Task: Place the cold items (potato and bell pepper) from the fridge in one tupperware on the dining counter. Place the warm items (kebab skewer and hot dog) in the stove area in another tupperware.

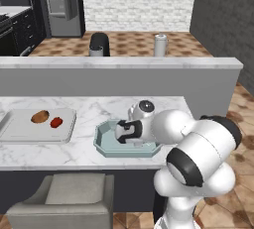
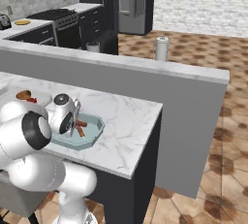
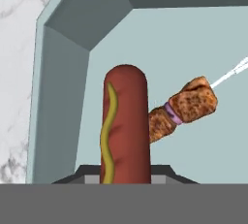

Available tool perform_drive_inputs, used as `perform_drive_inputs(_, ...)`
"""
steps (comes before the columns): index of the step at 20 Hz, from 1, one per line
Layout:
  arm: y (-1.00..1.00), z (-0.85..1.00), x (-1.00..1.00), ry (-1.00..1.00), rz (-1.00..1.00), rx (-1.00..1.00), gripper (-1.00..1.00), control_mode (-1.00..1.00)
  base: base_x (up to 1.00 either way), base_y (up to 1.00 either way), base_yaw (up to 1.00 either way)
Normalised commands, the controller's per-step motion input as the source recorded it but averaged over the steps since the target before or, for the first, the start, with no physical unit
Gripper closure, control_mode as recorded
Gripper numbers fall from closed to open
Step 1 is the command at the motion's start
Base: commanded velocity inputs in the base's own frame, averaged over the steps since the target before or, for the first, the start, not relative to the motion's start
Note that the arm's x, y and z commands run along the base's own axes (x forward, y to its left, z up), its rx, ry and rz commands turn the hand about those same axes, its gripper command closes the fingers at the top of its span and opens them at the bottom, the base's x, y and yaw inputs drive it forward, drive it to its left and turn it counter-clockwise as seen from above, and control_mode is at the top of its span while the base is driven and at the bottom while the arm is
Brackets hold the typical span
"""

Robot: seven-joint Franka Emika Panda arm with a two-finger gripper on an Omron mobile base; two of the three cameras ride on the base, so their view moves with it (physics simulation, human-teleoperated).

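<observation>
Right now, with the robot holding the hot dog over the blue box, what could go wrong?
The gripper is shut on the hot dog, just above the teal container. Two things might go wrong:
1. The hot dog is partly above the kebab skewer. Letting go could bump the skewer or leave the hot dog leaning on it.
2. The gripper is low inside the container, so lifting out crookedly might catch the rim and slide it along the counter.

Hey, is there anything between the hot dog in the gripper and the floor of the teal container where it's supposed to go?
Yes, part of the kebab skewer. The hot dog hangs in the shut gripper above the teal container. The kebab skewer already lies inside, partly under the hot dog, with bare floor on the other side.
</observation>
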Motion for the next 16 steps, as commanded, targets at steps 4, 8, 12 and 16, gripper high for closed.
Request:
perform_drive_inputs(4, -0.22, 0.00, 0.19, 0.02, 0.00, 0.00, -1.00, -1.00, 0.00, 0.00, 0.00)
perform_drive_inputs(8, -0.48, 0.00, -0.11, 0.00, 0.00, 0.00, -1.00, -1.00, 0.00, 0.00, 0.00)
perform_drive_inputs(12, -0.38, 0.01, -0.49, -0.08, 0.00, 0.00, -1.00, -1.00, 0.00, 0.00, 0.00)
perform_drive_inputs(16, -0.11, 0.57, -0.56, -0.25, 0.00, 0.02, -1.00, -1.00, 0.00, 0.00, 0.00)
